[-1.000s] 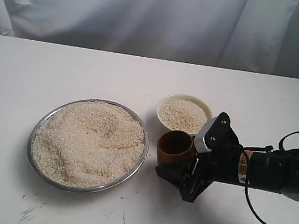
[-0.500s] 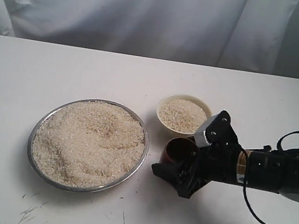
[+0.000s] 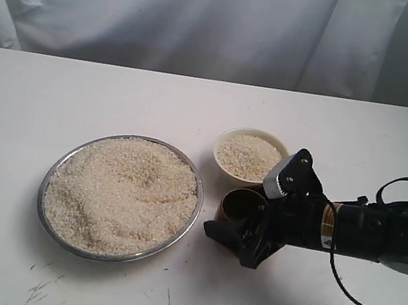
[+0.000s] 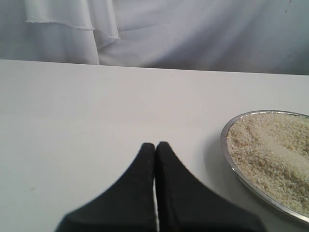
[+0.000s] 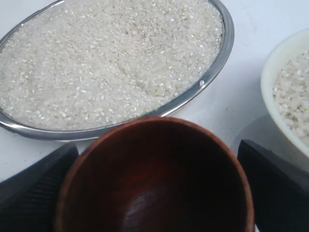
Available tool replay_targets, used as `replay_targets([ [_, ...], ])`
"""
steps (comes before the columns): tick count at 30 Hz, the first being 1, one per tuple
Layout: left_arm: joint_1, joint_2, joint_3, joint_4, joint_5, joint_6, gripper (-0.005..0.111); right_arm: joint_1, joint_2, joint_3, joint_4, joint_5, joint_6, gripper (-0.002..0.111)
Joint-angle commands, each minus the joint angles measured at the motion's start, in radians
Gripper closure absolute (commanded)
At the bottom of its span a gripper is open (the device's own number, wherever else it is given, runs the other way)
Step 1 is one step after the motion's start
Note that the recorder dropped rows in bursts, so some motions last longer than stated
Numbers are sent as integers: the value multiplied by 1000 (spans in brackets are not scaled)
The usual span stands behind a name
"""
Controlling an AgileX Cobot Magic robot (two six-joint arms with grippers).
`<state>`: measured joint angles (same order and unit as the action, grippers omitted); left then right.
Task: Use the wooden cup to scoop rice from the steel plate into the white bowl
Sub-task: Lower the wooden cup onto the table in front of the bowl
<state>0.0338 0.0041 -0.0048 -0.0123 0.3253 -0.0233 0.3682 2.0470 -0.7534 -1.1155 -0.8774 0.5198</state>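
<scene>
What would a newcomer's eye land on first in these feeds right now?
The steel plate, left of centre on the white table and heaped with rice, dominates. Just to its right stands the empty wooden cup, flanked by the jaws of the right gripper; whether they grip it is unclear. Behind the cup sits the white bowl, holding rice too.

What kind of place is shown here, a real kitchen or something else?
Most likely a robot test bench, not a kitchen: a plain white table, a white cloth backdrop hung behind it, and a cabled robot arm.
</scene>
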Motion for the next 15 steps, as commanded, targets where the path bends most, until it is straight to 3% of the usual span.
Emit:
replay_targets([
  [1, -3, -4, 5, 0, -6, 0, 107, 3, -57, -3, -2, -12, 27, 28],
  [15, -3, -4, 5, 0, -6, 0, 107, 3, -254, -3, -24, 18, 152, 29],
])
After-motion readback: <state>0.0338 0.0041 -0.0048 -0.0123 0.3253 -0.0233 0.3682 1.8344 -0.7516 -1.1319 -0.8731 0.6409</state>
